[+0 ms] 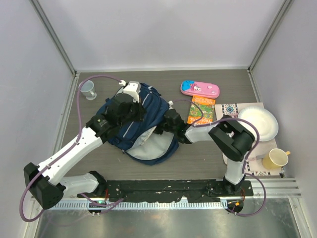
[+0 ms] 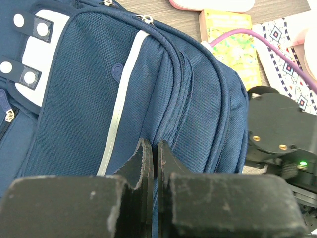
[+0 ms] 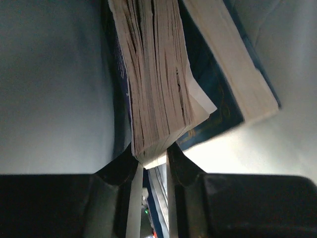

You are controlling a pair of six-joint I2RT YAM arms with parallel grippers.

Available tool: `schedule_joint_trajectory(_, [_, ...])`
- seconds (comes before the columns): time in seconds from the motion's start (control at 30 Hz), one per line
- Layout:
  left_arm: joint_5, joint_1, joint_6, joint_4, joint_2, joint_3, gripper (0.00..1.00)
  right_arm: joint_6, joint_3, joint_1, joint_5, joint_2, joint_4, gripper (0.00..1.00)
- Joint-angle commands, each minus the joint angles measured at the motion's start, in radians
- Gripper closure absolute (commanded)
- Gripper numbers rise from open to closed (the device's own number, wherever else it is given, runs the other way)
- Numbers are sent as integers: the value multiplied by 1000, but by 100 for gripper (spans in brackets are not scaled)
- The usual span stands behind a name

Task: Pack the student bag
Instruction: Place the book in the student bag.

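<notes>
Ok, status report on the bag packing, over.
Left gripper shut, at the bag. Right gripper inside the bag, shut on a book. Second book beside it; nothing seen blocking.

No readable text, label, brand or number anywhere in view.

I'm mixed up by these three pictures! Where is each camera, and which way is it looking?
Top: high above, behind the arms; looks down on the table and bag; both arms show.
Left wrist: on the left arm; looks across the bag's outside; its shut left claw shows.
Right wrist: on the right arm, inside the bag; faces a book; the right claw pinches it.
Shared: top and left wrist both see bag and right arm.
</notes>
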Motion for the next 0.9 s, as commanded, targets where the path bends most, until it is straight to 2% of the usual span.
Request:
schedule_joint_trajectory(0.0, [12, 3, -42, 146, -61, 9, 100, 115, 92, -5, 85, 94, 235, 99])
schedule_joint_trajectory(0.07, [12, 3, -42, 139, -61, 10, 100, 104, 96, -5, 73, 108, 219, 97])
schedule_joint_trajectory(0.1, [12, 3, -41, 136, -61, 12, 100, 89, 89, -3, 73, 100, 210, 86])
schedule_joint_trajectory(0.13, [12, 4, -41, 135, -63, 9, 100, 77, 67, 0, 79, 71, 196, 79])
schedule_joint_trajectory(0.17, [9, 5, -41, 136, -63, 6, 100, 63, 58, 1, 88, 59, 161, 66])
schedule_joint_trajectory(0.23, [7, 5, -41, 144, -61, 1, 100, 26, 20, 0, 80, 33, 147, 58])
schedule_joint_trajectory(0.27, [10, 5, -41, 146, -57, 3, 100, 11, 9, 1, 79, 4, 124, 50])
schedule_joint_trajectory(0.37, [20, 5, -41, 149, -46, 9, 100, -25, -23, 1, 56, -30, 90, 40])
schedule_joint_trajectory(0.57, [27, 5, -39, 152, -32, 12, 100, -95, -51, 1, 40, -99, -14, 33])
schedule_joint_trajectory(0.73, [13, 6, -37, 146, -41, -2, 100, -212, -77, 3, 100, -251, -224, 32])
schedule_joint_trajectory(0.87, [1, 6, -34, 139, -47, -17, 100, -294, -138, 1, 161, -406, -317, 30])
